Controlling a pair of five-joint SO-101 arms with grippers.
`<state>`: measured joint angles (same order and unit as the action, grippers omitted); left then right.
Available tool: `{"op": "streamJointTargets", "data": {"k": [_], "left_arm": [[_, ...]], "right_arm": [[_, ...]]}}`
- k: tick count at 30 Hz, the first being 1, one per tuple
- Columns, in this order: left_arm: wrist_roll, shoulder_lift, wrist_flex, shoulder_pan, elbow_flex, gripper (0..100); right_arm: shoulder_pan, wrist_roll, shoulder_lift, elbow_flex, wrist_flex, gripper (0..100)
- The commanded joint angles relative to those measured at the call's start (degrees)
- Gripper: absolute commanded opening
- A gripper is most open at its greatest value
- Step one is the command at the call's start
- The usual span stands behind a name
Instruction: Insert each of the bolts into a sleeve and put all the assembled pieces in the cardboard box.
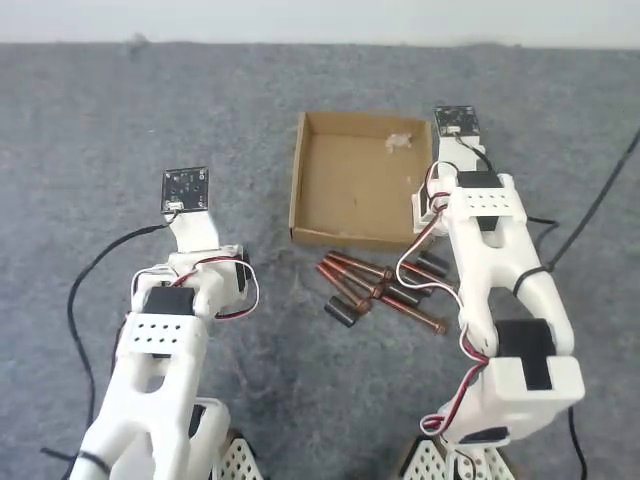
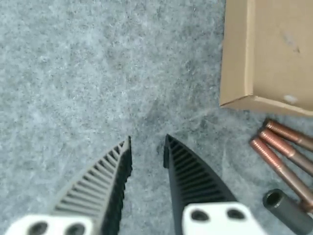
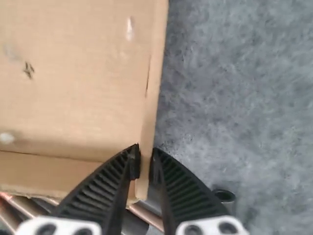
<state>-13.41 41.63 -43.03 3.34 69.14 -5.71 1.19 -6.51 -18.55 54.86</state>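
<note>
Left tool (image 2: 146,142), jaws slightly apart and empty, hangs over the grey worktop (image 1: 120,110), at 8 o'clock of the cardboard box (image 1: 350,190). The box holds no pieces. Copper bolts (image 1: 372,284) and black sleeves (image 1: 341,313) lie loose at its 5 o'clock, apparently none joined. Right tool (image 3: 144,152) pinches the box's 3 o'clock wall. By this view, every insertion remains.

- The counter (image 1: 100,120) was mottled grey.
- The cardboard box (image 1: 350,185) was plain tan, with a whitish patch (image 1: 398,141) toward its 1 o'clock corner.
- The bolts (image 1: 385,300) were coppery red-brown, finely ringed with thread.
- The sleeves (image 1: 342,313) were dull black.
- The left tool (image 2: 147,141) and right tool (image 3: 145,149) were black and ribbed.
- The arms (image 1: 160,340) were white with black blocks, and their wires (image 1: 420,250) were red, white and black.
</note>
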Motion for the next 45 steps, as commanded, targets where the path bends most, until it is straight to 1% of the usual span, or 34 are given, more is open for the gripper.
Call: {"op": "streamJointTargets", "data": {"k": [1, 3, 4, 5, 9, 11, 13, 16, 18, 23, 28, 30, 32, 35, 39, 45], "left_arm": [[0.6, -0.2, 1.2, 0.2, 0.0, 11], [0.6, -0.2, 1.4, 0.1, 0.2, 11], [0.6, -0.2, 1.4, 0.1, 0.2, 11], [0.6, -0.2, 1.4, 0.1, 0.2, 11], [0.6, -0.2, 1.5, 0.1, 0.2, 11], [0.6, -0.2, 1.5, 0.1, 0.2, 11], [0.6, -0.2, 1.5, 0.1, 0.2, 11], [0.6, -0.2, 1.5, -0.1, 0.2, 11], [0.7, -0.2, 1.5, -0.2, 0.2, 11], [0.7, -0.2, 1.5, -0.3, 0.1, 11], [0.7, 0.0, 1.5, -0.3, 0.2, 11], [0.7, 0.1, 1.5, -0.3, 0.2, 11], [0.7, 0.1, 1.5, -0.3, 0.3, 11], [0.7, 0.1, 1.5, -0.3, 0.3, 11], [0.7, 0.1, 1.5, -0.3, 0.3, 11], [0.7, 0.1, 1.5, -0.2, 0.3, 11]], "right_arm": [[0.4, 1.8, 5.3, 0.8, 1.0, 13.9], [0.4, 2.9, 6.2, 0.6, 1.1, 20.8], [0.4, 3.5, 6.5, 0.6, 1.2, 21.1], [0.5, 4.0, 7.0, 0.5, 1.7, 19.5], [1.6, 4.6, 9.0, 1.0, 4.0, 6.8], [2.2, 4.7, 10.7, 0.7, 5.6, 2.0], [2.3, 5.3, 12.1, 0.6, 8.7, 0.8], [1.7, 11.3, 13.2, -1.7, 11.7, 2.1], [1.7, 14.2, 13.6, -4.9, 9.8, 2.0], [1.7, 17.9, 13.1, -13.0, 0.2, 2.1], [0.6, 20.8, 13.1, -14.9, -2.0, 2.7], [0.3, 22.1, 13.1, -14.9, -2.1, 6.8], [0.1, 22.8, 13.0, -15.3, -2.3, 13.9], [-0.2, 24.0, 13.0, -18.4, -5.8, 20.9], [-1.7, 31.5, 13.1, -23.2, -10.2, 19.0], [-2.6, 32.5, 13.1, -24.2, -11.6, 14.7]]}}
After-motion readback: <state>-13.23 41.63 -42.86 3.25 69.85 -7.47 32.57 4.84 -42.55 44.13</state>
